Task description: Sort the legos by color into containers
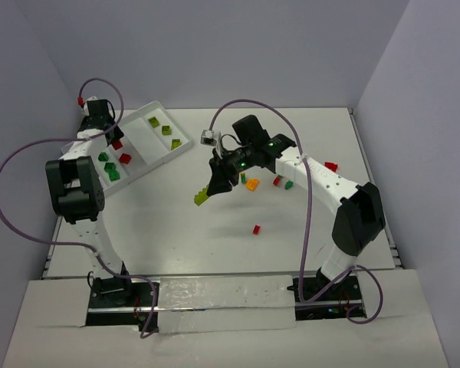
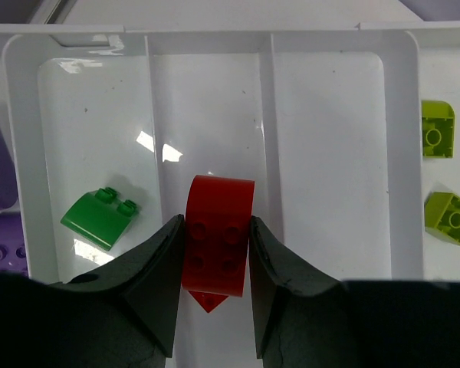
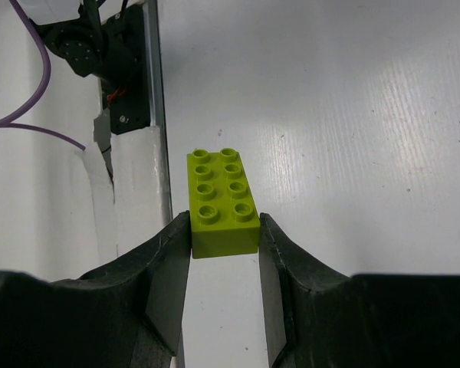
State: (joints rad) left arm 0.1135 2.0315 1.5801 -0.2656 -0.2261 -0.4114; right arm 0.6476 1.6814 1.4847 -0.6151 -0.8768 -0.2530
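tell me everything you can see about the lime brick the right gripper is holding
The lime brick is a rectangular two-by-four piece of glossy plastic, eight round studs showing on its upper face. The right gripper clamps its near end between two black fingers, one on each long side, while the far end sticks out past them. It looks lifted clear of the white table, near its middle, touching nothing but the gripper.
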